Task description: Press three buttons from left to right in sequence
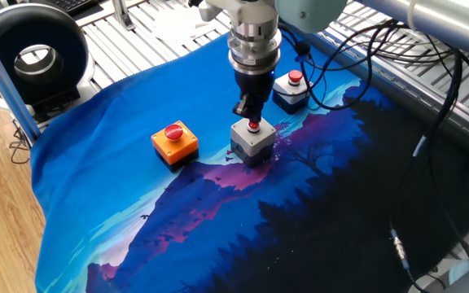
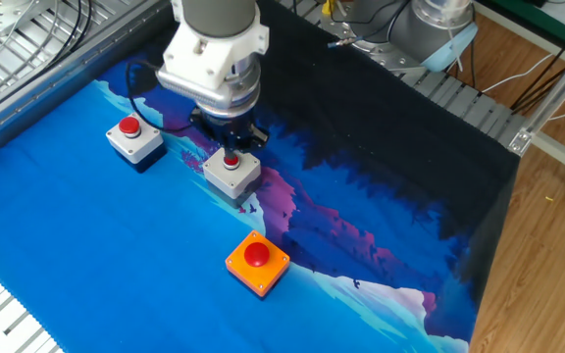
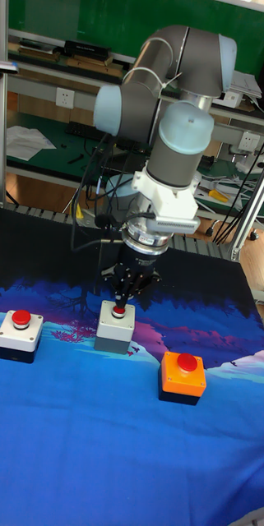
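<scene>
— Tall fixed view first: where is the gripper (image 3: pixel 120 301) placed?
— Directly above the grey button box (image 3: pixel 114 326), tips at its red cap.
— Fingers parted or closed?
— Nearly closed.
— And the others?
— Orange box (image 1: pixel 174 142) and white box (image 1: pixel 291 89) are flanking it.

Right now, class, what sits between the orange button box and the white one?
The grey button box, with the gripper directly above its red button, seen in both fixed views; orange box, white box.

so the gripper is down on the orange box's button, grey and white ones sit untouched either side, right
Not the orange one. The gripper is down on the grey box, the middle one, as one fixed view shows. The orange box and white box sit untouched either side.
</scene>
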